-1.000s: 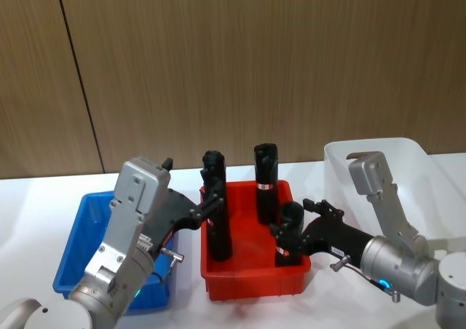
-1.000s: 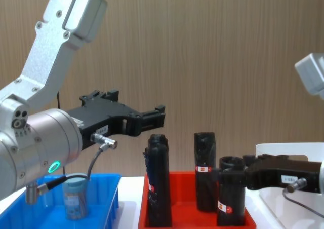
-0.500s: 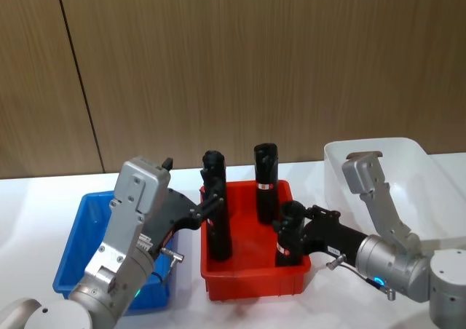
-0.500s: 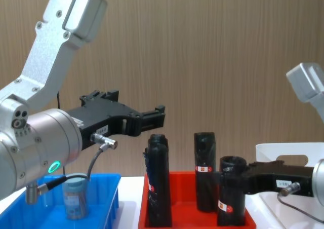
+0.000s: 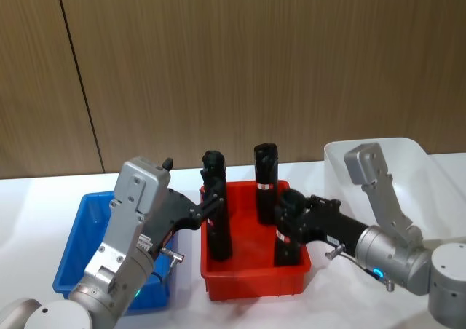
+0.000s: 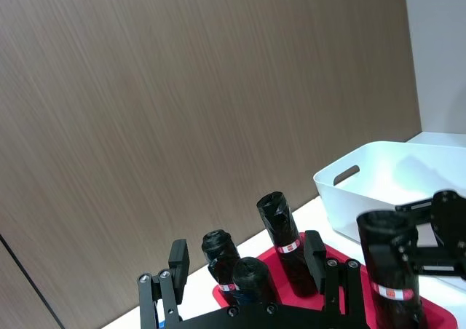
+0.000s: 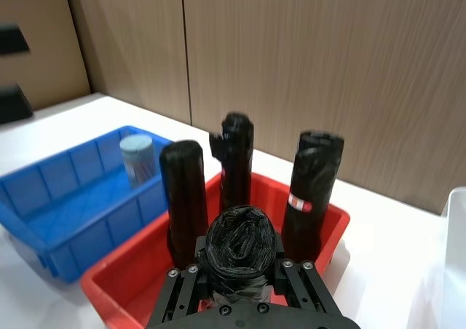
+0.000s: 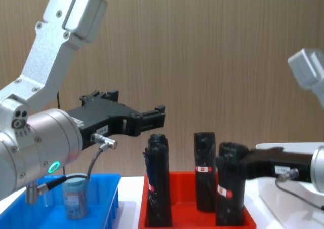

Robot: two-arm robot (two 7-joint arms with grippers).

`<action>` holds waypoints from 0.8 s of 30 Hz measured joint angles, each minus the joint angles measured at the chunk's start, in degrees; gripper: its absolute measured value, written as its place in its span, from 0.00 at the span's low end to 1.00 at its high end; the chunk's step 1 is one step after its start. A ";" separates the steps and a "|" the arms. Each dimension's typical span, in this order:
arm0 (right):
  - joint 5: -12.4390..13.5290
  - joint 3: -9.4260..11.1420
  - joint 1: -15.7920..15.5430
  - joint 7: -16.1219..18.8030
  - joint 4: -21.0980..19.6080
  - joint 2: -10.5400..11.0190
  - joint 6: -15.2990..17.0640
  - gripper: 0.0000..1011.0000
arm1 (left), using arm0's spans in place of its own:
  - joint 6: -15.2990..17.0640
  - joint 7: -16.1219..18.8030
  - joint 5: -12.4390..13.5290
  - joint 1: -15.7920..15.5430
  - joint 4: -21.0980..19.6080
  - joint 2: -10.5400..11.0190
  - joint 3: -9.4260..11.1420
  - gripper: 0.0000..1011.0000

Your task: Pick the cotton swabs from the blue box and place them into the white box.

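A bright blue open-topped plastic bin (image 5: 79,231) sits on the white table (image 5: 29,205) at the left, a red plastic tray (image 5: 251,279) in the middle and a white plastic bin with rounded corners (image 5: 378,153) at the right. Tall black rolls with red-white labels (image 5: 265,172) stand upright in the tray. The left gripper (image 5: 207,201) hovers, fingers apart, by the tray's left side. The right gripper (image 5: 291,223) clasps the front black roll (image 5: 288,227).

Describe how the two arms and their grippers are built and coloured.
Both arms are silver-grey metal with boxy links and rounded joint housings, each showing a small glowing teal ring light. The left gripper and right gripper are matte black, with slim cables and metal connectors near the wrists.
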 joint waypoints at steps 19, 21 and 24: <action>1.74 2.46 0.14 -5.20 -9.85 1.86 -0.72 0.36 | 0.00 0.00 0.00 0.00 0.00 0.00 0.00 0.99; 1.74 2.95 0.37 -6.08 -10.49 2.23 -0.61 0.36 | 0.00 0.00 0.00 0.00 0.00 0.00 0.00 0.99; 1.69 3.78 0.75 -7.24 -11.03 2.86 -0.46 0.36 | 0.00 0.00 0.00 0.00 0.00 0.00 0.00 0.99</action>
